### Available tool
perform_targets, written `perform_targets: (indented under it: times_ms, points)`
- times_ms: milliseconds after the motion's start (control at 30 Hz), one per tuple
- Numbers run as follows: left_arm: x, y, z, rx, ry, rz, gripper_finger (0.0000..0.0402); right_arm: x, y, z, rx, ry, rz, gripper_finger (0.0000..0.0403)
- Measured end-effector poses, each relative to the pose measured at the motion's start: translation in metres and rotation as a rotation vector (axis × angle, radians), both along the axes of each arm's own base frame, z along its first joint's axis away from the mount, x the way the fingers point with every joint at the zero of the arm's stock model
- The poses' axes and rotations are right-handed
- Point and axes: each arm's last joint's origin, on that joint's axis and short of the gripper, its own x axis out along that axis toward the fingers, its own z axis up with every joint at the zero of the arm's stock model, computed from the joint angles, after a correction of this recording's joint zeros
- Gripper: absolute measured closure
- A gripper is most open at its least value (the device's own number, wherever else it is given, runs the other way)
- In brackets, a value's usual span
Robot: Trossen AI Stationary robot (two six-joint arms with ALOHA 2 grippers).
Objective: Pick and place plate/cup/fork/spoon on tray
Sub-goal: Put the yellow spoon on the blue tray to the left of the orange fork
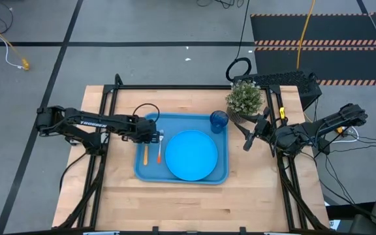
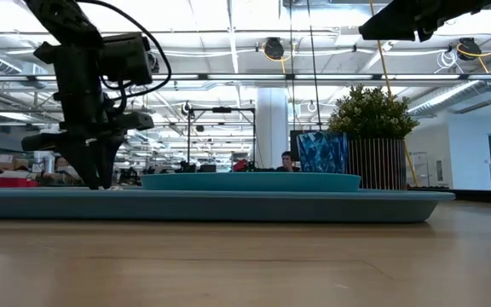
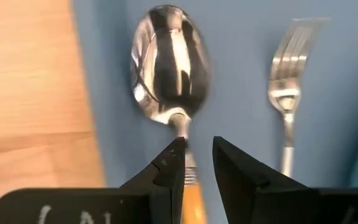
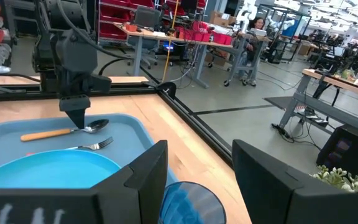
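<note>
A pale wooden table [image 1: 194, 196] is sitting in a big workshop hall, with desks, shelving and a seated person showing in the room beyond. Nearest on the wood, the tray [image 1: 222, 175] is lying flat. The plate [image 1: 191, 155] is resting in its middle, and the fork [image 1: 160, 149] is lying just beside the plate's left edge, tines pointing away. The spoon [image 1: 145, 154] is lying beside the fork, near the tray's left rim, with its orange handle toward the near side. The left gripper [image 1: 156, 134] is standing low over the spoon's neck; its jaws are slightly apart, straddling the thin metal stem without clamping it. Farther back, the cup [image 1: 219, 121] is standing upright in the tray's far right corner. The right gripper [image 1: 249, 141] is hanging raised, just off the tray's right edge, jaws partly open and empty. A potted plant [image 1: 244, 98] is standing behind the cup.
</note>
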Motion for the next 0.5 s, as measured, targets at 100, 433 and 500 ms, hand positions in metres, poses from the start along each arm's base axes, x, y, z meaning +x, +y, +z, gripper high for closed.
perform_targets:
  times_ms: [100,433,500]
  points:
    - [-0.0041,0.0005,-0.0024,-0.005,0.054,0.006,0.0316,0.0,0.0,0.0,0.0,0.0,0.0,0.0229]
    - [-0.0033,-0.0017,-0.0043,-0.043,0.062,0.009,0.0316,0.0,0.0001,0.0,0.0,0.0,0.001,0.0229]
    - [-0.0019,-0.0015,-0.0057,-0.042,0.059,0.005,0.0316,0.0,0.0001,0.0,0.0,0.0,0.001,0.0229]
